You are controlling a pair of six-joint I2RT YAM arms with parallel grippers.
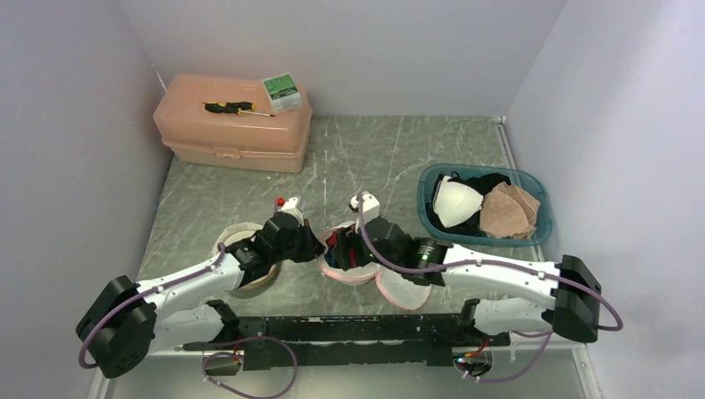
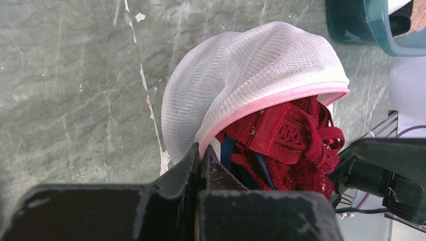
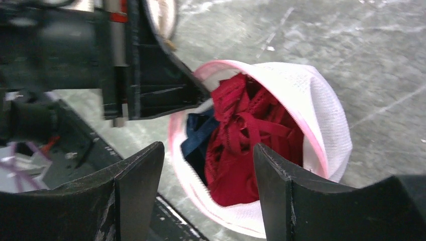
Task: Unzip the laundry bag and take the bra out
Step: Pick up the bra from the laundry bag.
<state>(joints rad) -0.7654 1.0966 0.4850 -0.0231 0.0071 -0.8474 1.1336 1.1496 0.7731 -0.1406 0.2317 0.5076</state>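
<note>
Laundry bag (image 2: 251,70) lies unzipped; my left gripper (image 2: 202,153) pinches its rim steady so my spread right gripper (image 3: 208,148) can reach the bra (image 3: 241,125).

Soft, even light is filling the top view, and the arms are dropping only faint shadows on the table (image 1: 374,158). In the left wrist view the laundry bag (image 2: 251,70) is showing sharp and bright, while the left gripper (image 2: 202,150) is looking dark. The right wrist view's top left corner is looking smeared.
</note>
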